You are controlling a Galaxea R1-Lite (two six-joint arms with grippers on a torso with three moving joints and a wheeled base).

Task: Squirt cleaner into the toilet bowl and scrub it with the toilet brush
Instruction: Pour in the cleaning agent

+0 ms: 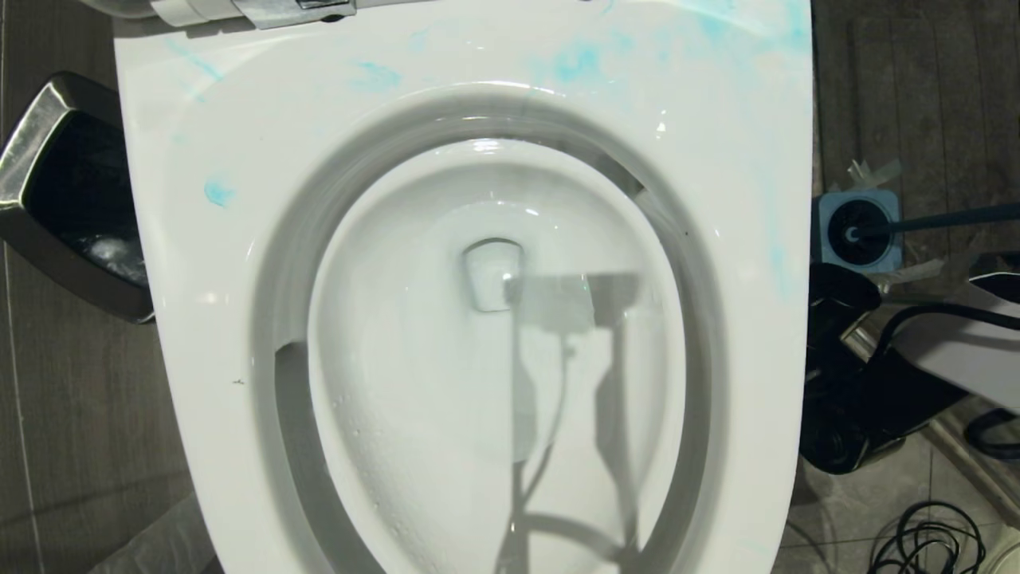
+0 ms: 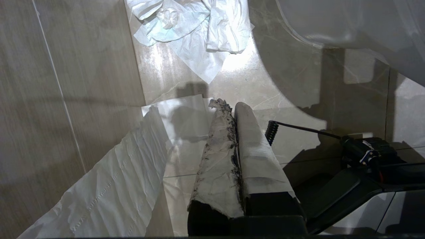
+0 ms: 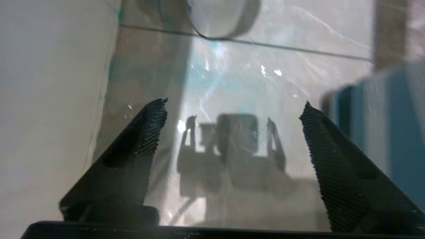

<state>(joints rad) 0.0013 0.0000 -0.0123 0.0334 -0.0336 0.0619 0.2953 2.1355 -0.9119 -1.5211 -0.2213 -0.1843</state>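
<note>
- Toilet bowl (image 1: pixel 494 343) fills centre of the head view; seat down, water clear.
- Cleaner (image 1: pixel 578 62) shows as pale blue smears along upper part of the seat and down its right edge.
- Toilet brush (image 1: pixel 940 219) at right edge, head seated in its holder (image 1: pixel 857 231), handle running off frame to the right.
- Right gripper (image 3: pixel 232 114): fingers spread wide, nothing between them; a blurred blue shape at right of its view, probably the holder.
- Left gripper (image 2: pixel 232 109): paper-wrapped fingers pressed together, empty, over floor tissue (image 2: pixel 196 30).
- Chrome-rimmed bin (image 1: pixel 64 191) at left edge.
</note>
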